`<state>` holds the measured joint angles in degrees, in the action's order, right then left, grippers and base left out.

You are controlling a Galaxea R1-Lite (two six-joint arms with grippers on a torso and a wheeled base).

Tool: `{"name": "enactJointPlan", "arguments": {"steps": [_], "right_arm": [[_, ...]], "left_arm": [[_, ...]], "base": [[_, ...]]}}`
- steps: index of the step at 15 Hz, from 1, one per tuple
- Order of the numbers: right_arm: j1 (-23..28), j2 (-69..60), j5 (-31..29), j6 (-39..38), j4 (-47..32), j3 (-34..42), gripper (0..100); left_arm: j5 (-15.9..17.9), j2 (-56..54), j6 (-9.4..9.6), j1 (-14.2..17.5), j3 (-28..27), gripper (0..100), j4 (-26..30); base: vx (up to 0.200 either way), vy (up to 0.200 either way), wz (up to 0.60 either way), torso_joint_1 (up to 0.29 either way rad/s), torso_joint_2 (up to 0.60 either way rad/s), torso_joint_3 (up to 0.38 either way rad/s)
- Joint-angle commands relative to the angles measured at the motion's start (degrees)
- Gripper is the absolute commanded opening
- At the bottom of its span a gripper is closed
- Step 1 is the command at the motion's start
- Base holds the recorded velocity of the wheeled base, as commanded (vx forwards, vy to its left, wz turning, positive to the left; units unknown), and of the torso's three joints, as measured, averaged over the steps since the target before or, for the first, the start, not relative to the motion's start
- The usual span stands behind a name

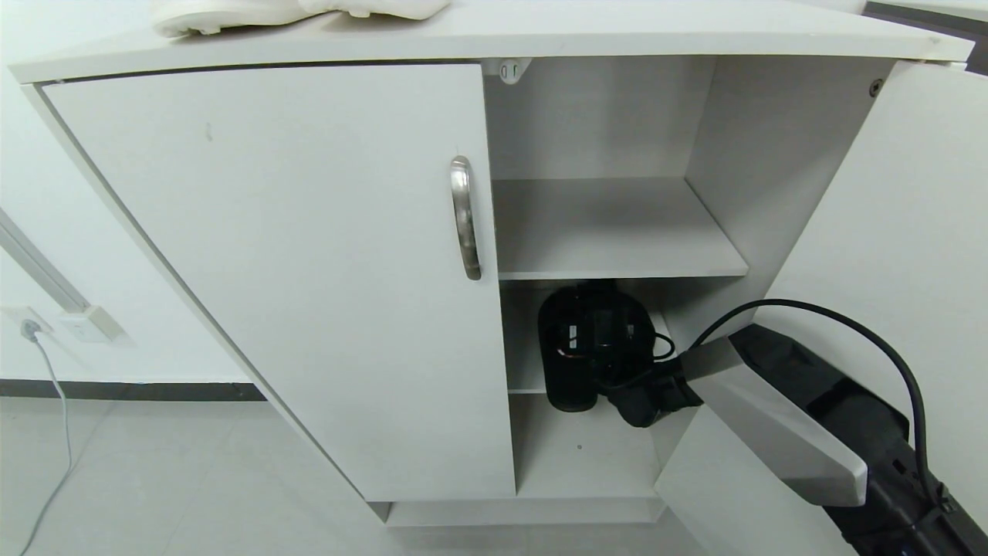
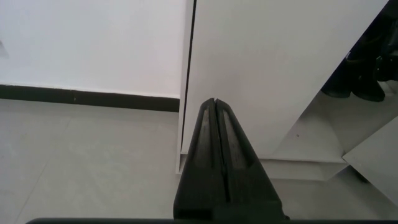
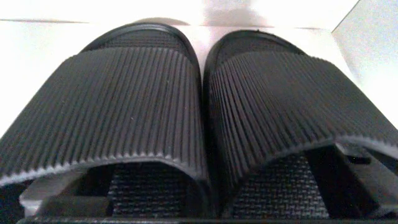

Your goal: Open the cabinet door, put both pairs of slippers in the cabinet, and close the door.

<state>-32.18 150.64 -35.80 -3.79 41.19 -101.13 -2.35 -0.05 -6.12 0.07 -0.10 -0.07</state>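
Two black slippers (image 1: 584, 351), at our open right gripper (image 1: 631, 386), point toes-first, away from us, into the open right side of the cabinet (image 1: 772, 154).

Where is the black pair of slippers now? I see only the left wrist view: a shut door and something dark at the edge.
Observer: The black slippers are inside the cabinet, in the compartment below the shelf, at the right gripper.
Operator: How do the two lie to each other?
Observer: Side by side, edges touching, with the ribbed straps toward the right wrist camera.
Operator: Where is the other pair?
Observer: A white pair, as it seems, lies on the cabinet's top, above the shut left door.
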Motion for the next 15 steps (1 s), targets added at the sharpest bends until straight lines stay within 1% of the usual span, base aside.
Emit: {"name": "enactJointPlan", "arguments": {"steps": [1, 3, 5, 9, 15], "right_arm": [[-0.4, -1.2, 0.0, 0.0, 0.6, 2.9, 100], [-0.6, -2.6, 0.0, 0.1, 3.9, 6.4, 100], [-0.7, -4.8, 0.0, 0.1, 7.1, 11.6, 100], [-1.1, -7.2, 0.0, 0.1, 13.4, 18.5, 100], [-3.5, -11.4, 0.0, 0.1, 18.7, 28.5, 100]], "left_arm": [[0.0, 0.0, -0.03, 0.0, 0.0, 0, 0.0], [0.0, 0.0, -0.03, 0.0, 0.0, 0, 0.0], [0.0, 0.0, -0.03, 0.0, 0.0, 0, 0.0], [0.0, 0.0, -0.03, 0.0, 0.0, 0, 0.0], [0.0, 0.0, -0.03, 0.0, 0.0, 0, 0.0]], "base": [[0.000, 0.000, 0.00, 0.000, 0.00, 0.000], [0.000, 0.000, 0.00, 0.000, 0.00, 0.000], [0.000, 0.000, 0.00, 0.000, 0.00, 0.000], [0.000, 0.000, 0.00, 0.000, 0.00, 0.000], [0.000, 0.000, 0.00, 0.000, 0.00, 0.000]]}}
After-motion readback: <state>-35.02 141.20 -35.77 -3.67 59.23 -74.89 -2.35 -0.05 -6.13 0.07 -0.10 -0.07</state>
